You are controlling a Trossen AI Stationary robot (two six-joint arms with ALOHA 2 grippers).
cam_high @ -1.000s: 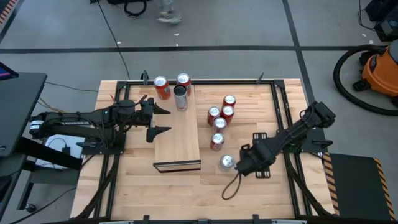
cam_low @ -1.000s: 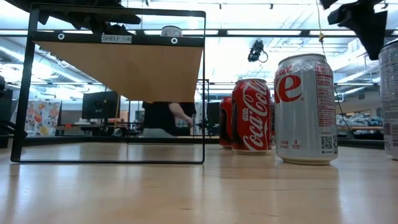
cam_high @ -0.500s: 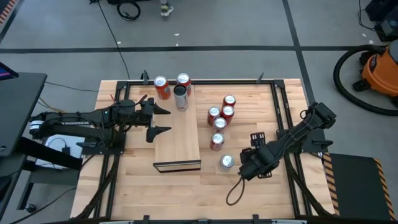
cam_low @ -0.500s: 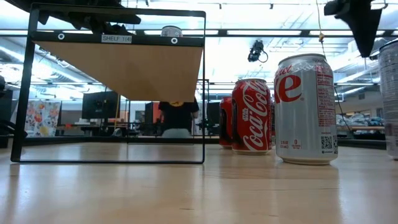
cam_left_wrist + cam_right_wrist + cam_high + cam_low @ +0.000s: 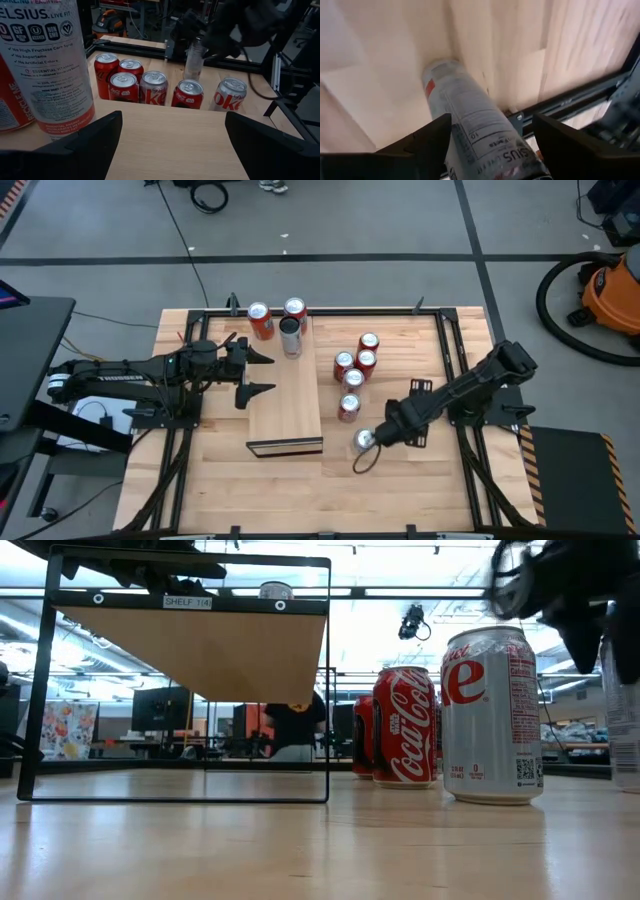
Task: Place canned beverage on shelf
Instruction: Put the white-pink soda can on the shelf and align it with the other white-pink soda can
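Note:
A slim silver can (image 5: 194,60) stands on the tabletop near the right side, and my right gripper (image 5: 380,434) comes down over it, closing on it. In the high view the gripper hides this can. Beside it stands a silver cola can (image 5: 363,441), and behind that a cluster of several red and silver cola cans (image 5: 355,365). The shelf (image 5: 287,405) is a pale wood board left of them, with a tall white can (image 5: 45,65) standing on its far end. My left gripper (image 5: 265,373) waits open at the shelf's left edge. My right gripper has the slim can's upper body (image 5: 485,135) between its two fingers, one finger (image 5: 422,145) on each side. The fingers come from above, slanting down from the table's right. The can's base (image 5: 439,67) looks set on the tabletop.
Two red cans (image 5: 262,321) stand at the shelf's far end. A black cable loop (image 5: 364,460) hangs below the right gripper near the silver cola can. A black frame rail (image 5: 455,370) runs along the table's right side. Bare tabletop (image 5: 400,500) lies toward the near edge.
My right gripper has moved toward the table's left and down, rolling a little, and now sits over the slim can's top next to the silver cola can. The cola cans and the shelf have stayed where they were.

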